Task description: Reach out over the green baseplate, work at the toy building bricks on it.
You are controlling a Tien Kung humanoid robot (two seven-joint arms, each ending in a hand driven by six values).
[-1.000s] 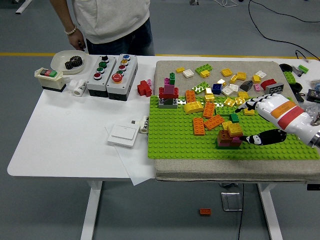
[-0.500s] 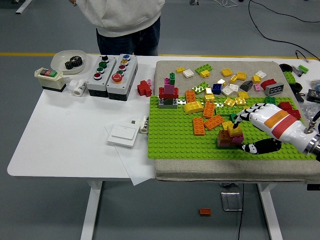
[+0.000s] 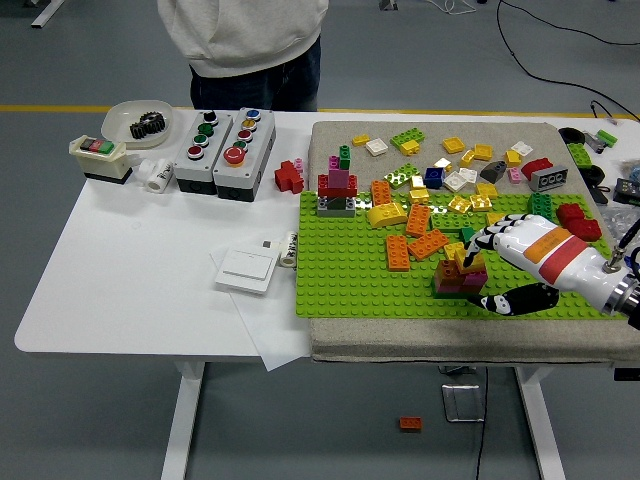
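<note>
Right arm: we see it come in from the right edge of the frame, low, and lie across the lower right part of the green baseplate, the wrist with an orange and red band.
Right hand: white with black joints, it sits at the lower right of the frame, palm turned to the left, just beside a small brick stack.
Fingers: they are curved over the top of the stack and the thumb lies low on the baseplate under them; we cannot tell whether they really pinch the stack or only touch it.
Brick stack: dark green at the bottom, brown above it, pink at the right, a yellow brick on top, standing on the baseplate in the lower right area.
Left arm: we do not see it in the frame.
Baseplate: it lies on a beige mat on the right half of the white table.
Close to the hand: two orange bricks lie flat just left of the stack, and red bricks lie behind the wrist, near the right edge.
Other build: a small tower of red, pink and green bricks stands at the upper left corner of the baseplate, well apart from the hand.
Loose bricks: many yellow, white and green pieces are scattered on the mat in the upper right.
Left of the table: two grey button boxes, a dish with a black gear, a white wall switch.
Person: a person in a light top stands at the far side, top centre; the hands are not visible.
</note>
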